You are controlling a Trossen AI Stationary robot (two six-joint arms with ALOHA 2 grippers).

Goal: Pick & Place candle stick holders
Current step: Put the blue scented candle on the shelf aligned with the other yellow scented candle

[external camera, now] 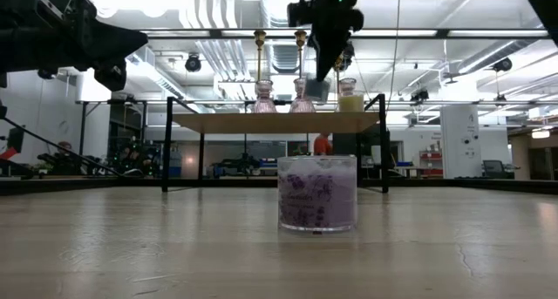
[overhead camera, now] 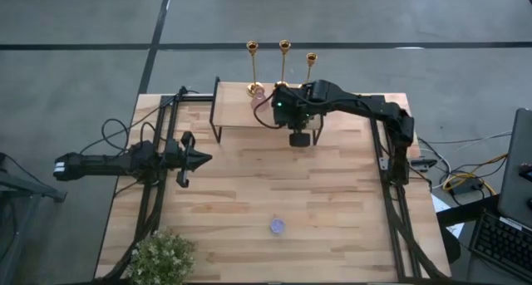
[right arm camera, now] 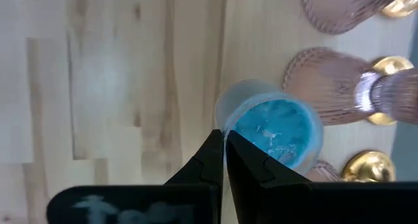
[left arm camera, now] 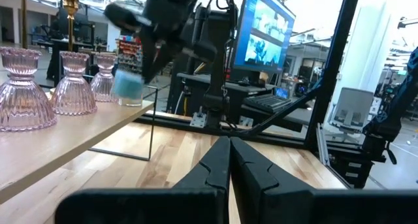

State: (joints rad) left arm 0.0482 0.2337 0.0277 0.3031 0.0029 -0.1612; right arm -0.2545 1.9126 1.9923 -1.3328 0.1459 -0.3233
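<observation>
Three candle stick holders [overhead camera: 284,61] with thin gold stems and round gold bases stand behind pink ribbed glass holders on a raised wooden shelf [overhead camera: 241,110] at the table's far edge. My right gripper [right arm camera: 225,140] hangs just in front of them, pointing steeply down. It is shut on a small glass cup of blue wax, the blue candle [right arm camera: 274,129], not on a holder. My left gripper [overhead camera: 202,159] waits shut and level over the table's left part, touching nothing. My right gripper pinches the blue candle's glass rim [right arm camera: 222,127] at one side, one finger [right arm camera: 251,160] over the wax inside and the other outside. The fingers come from above, slanting down. The cup [left arm camera: 127,85] hangs lifted clear by the shelf, above its top.
A purple candle [overhead camera: 277,227] in a glass cup stands on the table's near middle. A yellowish candle [external camera: 350,100] sits on the shelf at its right end. A potted plant [overhead camera: 162,256] occupies the near left corner. Bare wood lies between the shelf and the purple candle.
</observation>
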